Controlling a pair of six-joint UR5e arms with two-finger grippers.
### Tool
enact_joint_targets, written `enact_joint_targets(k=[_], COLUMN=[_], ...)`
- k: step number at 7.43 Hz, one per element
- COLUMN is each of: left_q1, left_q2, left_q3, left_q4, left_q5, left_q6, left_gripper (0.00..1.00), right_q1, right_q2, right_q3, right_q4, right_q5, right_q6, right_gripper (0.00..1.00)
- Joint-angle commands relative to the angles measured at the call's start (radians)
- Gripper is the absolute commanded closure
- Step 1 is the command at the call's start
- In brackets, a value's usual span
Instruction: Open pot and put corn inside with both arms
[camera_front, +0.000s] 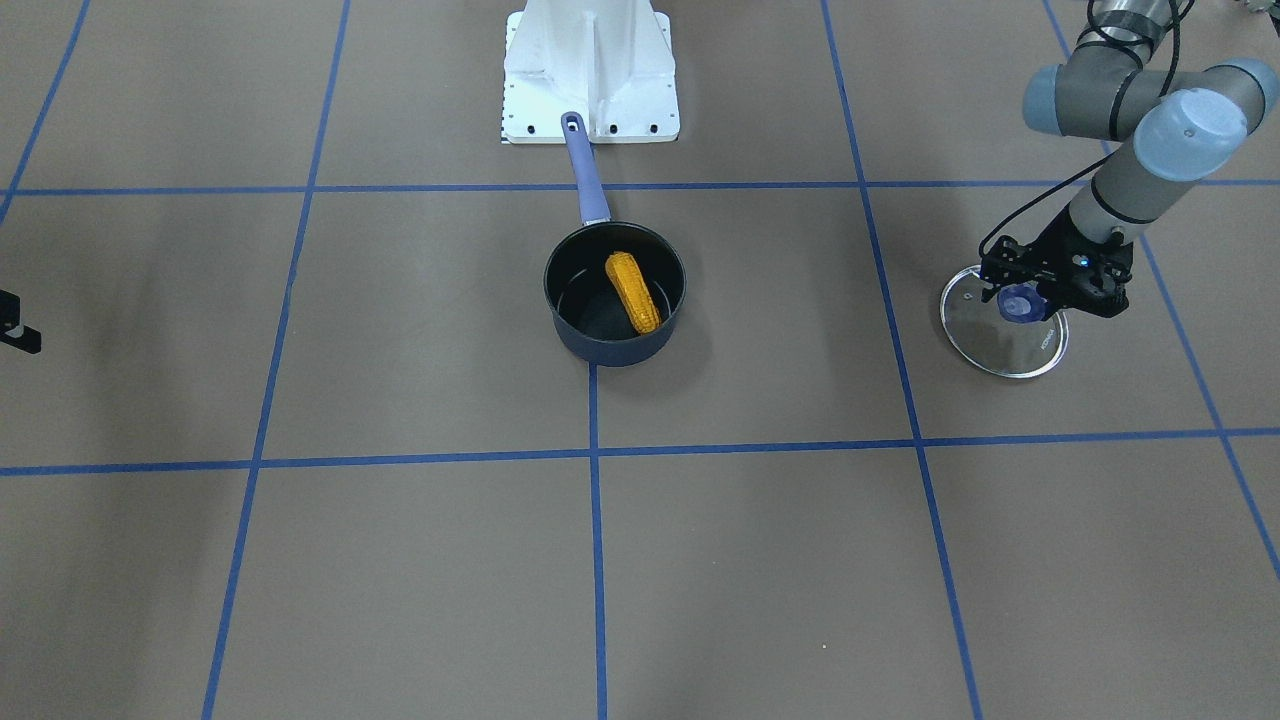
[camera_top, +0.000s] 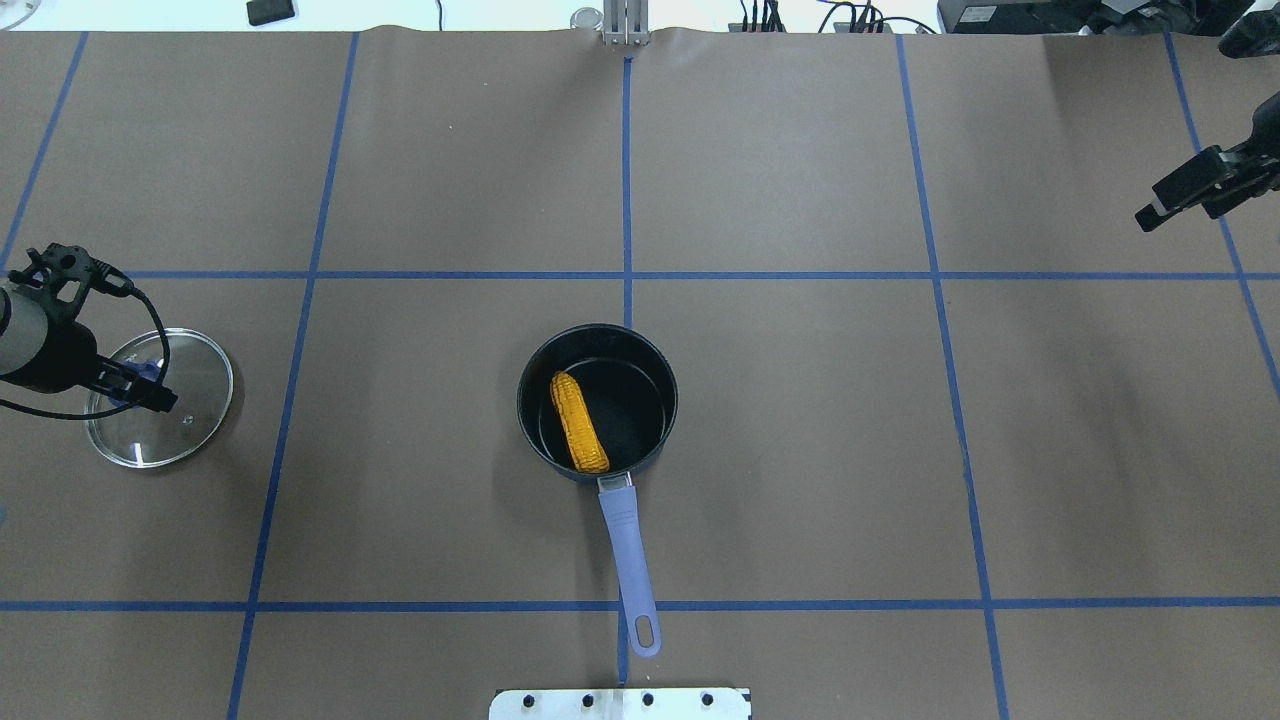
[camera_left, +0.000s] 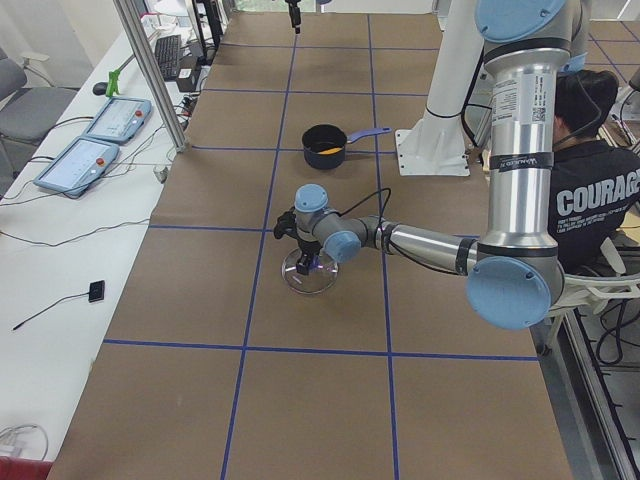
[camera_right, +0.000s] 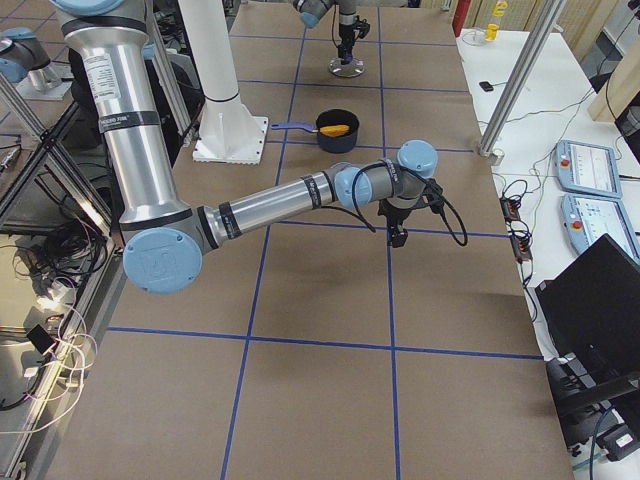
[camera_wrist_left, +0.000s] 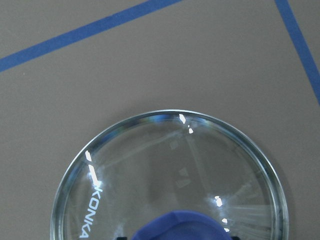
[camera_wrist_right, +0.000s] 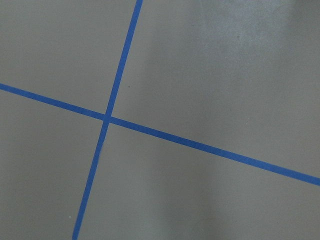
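Observation:
The pot (camera_front: 600, 350) stands uncovered at the table's middle, its handle (camera_top: 628, 540) pointing at the robot's base. The corn (camera_front: 633, 290) lies inside it, leaning on the wall; the overhead view shows the corn (camera_top: 580, 422) in the pot (camera_top: 640, 400). The glass lid (camera_front: 1000, 350) lies flat on the table far to the robot's left. My left gripper (camera_front: 1022, 303) is opening at its blue knob (camera_wrist_left: 182, 227). My right gripper (camera_top: 1178, 213) hangs above bare table at the far right, fingers apart and empty.
The white pedestal base (camera_front: 590, 90) stands just behind the pot's handle. Blue tape lines cross the brown table. Operator consoles and cables lie on the white benches past the table's far edge. A person (camera_left: 600, 190) sits behind the robot.

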Motion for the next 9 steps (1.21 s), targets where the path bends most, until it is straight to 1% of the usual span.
enact_joint_targets(k=[1, 2, 3, 4, 5, 7, 9], left_q1=[0.0, -0.001, -0.006, -0.064, -0.135, -0.327, -0.478], left_q2=[-0.001, -0.002, -0.002, -0.001, 0.008, 0.031, 0.099], left_q3=[-0.004, -0.019, -0.039, -0.059, -0.08, -0.076, -0.073], left_q4=[0.0, 0.0, 0.011, 0.017, 0.018, 0.02, 0.02], left_q5=[-0.001, -0.003, -0.055, -0.142, -0.185, -0.321, -0.359], left_q6=[-0.002, -0.002, -0.002, 0.0, 0.003, 0.087, 0.11], left_gripper=[0.02, 0.02, 0.02, 0.02, 0.02, 0.02, 0.01], right_q1=[0.0, 0.0, 0.0, 0.0, 0.003, 0.011, 0.044], right_q2=[0.0, -0.003, -0.004, -0.004, 0.0, 0.009, 0.027], right_q3=[0.0, 0.0, -0.008, -0.013, -0.026, -0.069, -0.076], right_q4=[0.0, 0.0, 0.0, 0.001, 0.001, 0.027, 0.02], right_q5=[0.0, 0.0, -0.002, -0.002, -0.003, -0.006, -0.011], right_q6=[0.003, 0.005, -0.003, -0.006, -0.012, -0.015, -0.021], right_gripper=[0.0, 0.0, 0.0, 0.0, 0.0, 0.0, 0.0])
